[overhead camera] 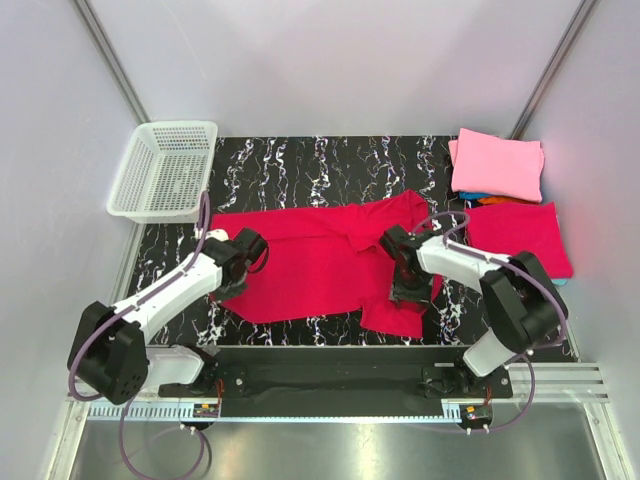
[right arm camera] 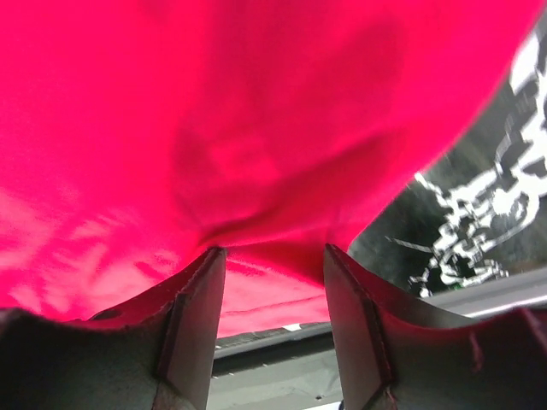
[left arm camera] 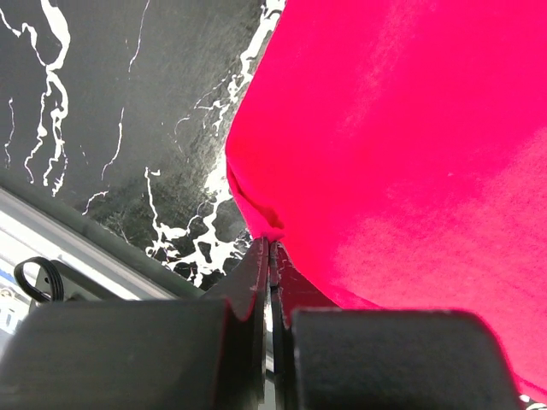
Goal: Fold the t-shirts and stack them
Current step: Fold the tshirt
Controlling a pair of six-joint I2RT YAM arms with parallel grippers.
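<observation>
Crimson t-shirt spread on the marbled table, my left gripper pinched on its edge, my right gripper parted, tips against cloth

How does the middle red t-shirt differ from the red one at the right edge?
The middle red t-shirt lies spread out and rumpled; the right red t-shirt is folded into a neat rectangle. The left pincer grips the middle one's edge; the folded one lies untouched. Both are crimson.
</observation>
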